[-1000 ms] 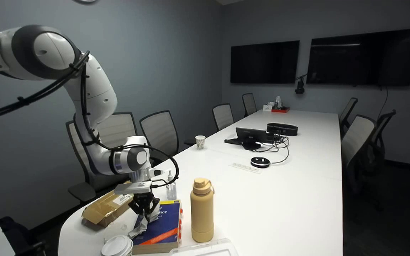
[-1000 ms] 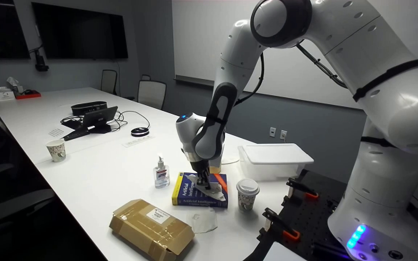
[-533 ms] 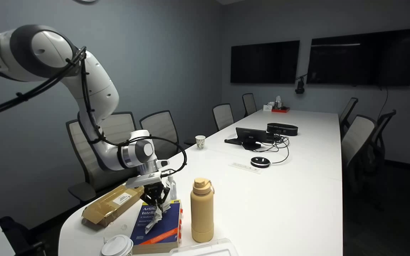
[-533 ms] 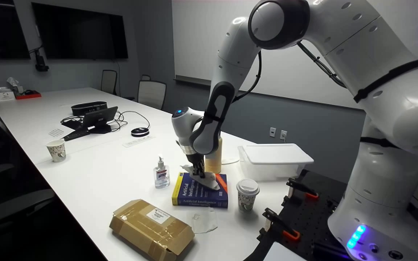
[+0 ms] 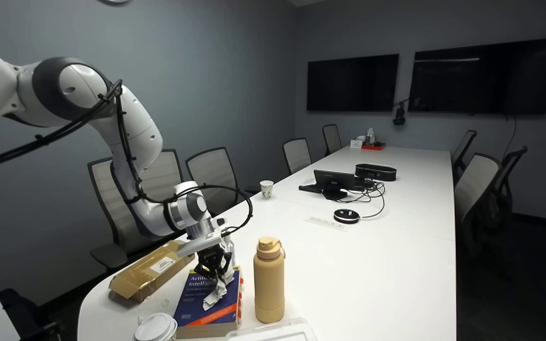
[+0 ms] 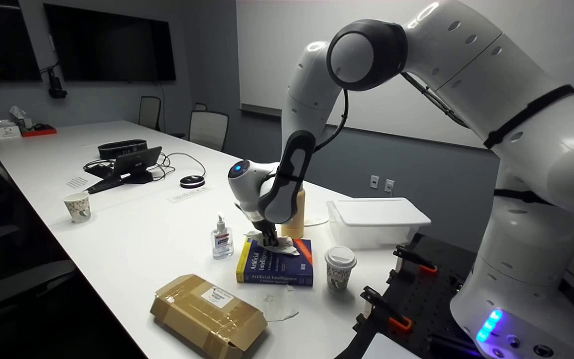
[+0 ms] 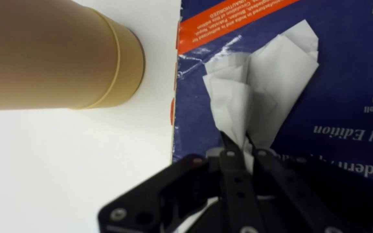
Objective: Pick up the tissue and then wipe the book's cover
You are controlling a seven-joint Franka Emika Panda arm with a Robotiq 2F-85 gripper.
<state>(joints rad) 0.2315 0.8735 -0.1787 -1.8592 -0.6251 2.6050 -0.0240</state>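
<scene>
The book (image 5: 191, 303) lies flat on the white table, blue cover up, with white lettering and a reddish-orange band; it also shows in an exterior view (image 6: 277, 275) and in the wrist view (image 7: 345, 81). My gripper (image 7: 242, 145) is shut on the crumpled white tissue (image 7: 270, 74), which fans out from the fingertips. The tissue (image 5: 215, 297) lies against the cover near the bottle-side edge; it also shows in an exterior view (image 6: 287, 247). The gripper (image 5: 218, 276) is tilted and low over the book. The fingertips are partly hidden by tissue.
A tan bottle (image 5: 268, 284) stands close beside the book. Around it are a sanitizer bottle (image 6: 222, 242), a lidded paper cup (image 6: 338, 274), a tan cardboard box (image 6: 210, 314), a clear lidded bin (image 6: 376, 219) and a thin whitish sheet (image 6: 282, 304) on the table.
My gripper, with the tissue held, has moved across the cover toward the tan bottle and the sanitizer. The wrist has tilted more and the arm's elbow is lower. The book has not visibly moved.
</scene>
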